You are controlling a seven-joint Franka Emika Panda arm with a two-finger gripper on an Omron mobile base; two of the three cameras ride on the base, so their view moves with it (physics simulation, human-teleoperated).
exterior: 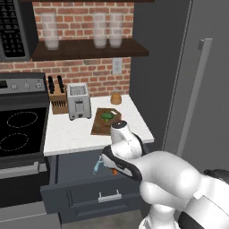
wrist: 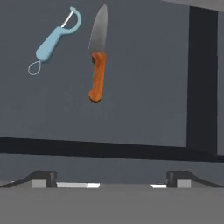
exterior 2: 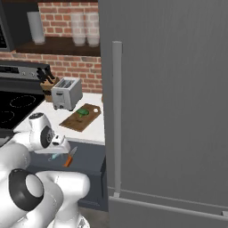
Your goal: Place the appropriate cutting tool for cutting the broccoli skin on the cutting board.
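Knife [wrist: 98, 61] with an orange handle and a short grey blade lies flat on the dark floor of an open drawer [wrist: 144, 87], in the upper middle of the hand view, blade toward the top of the frame. Just beside it, toward the upper left of that frame, lies a light-blue peeler [wrist: 53, 40]; the two are close but do not touch. In the right base view the knife [exterior 2: 69, 158] appears as a small orange stroke in the drawer, left of centre and low in the frame, with the peeler [exterior 2: 55, 156] next to it.

The hand [wrist: 111, 177] hangs over the drawer with its two dark fingertips [wrist: 43, 177] standing wide apart at the bottom of the hand view; it is open and nothing is between them. The knife is well apart from the fingertips.

In the left base view the cutting board [exterior: 105, 121] lies on the white surface [exterior: 67, 134] at the centre of the frame, just right of a silver toaster [exterior: 78, 101]. The small green broccoli [exterior: 107, 116] rests on the upper part of the board. A wooden knife block [exterior: 57, 99] with black handles stands left of the toaster, against the brick wall. The drawer [exterior: 85, 179] is pulled out below the surface, in the lower middle of that frame.
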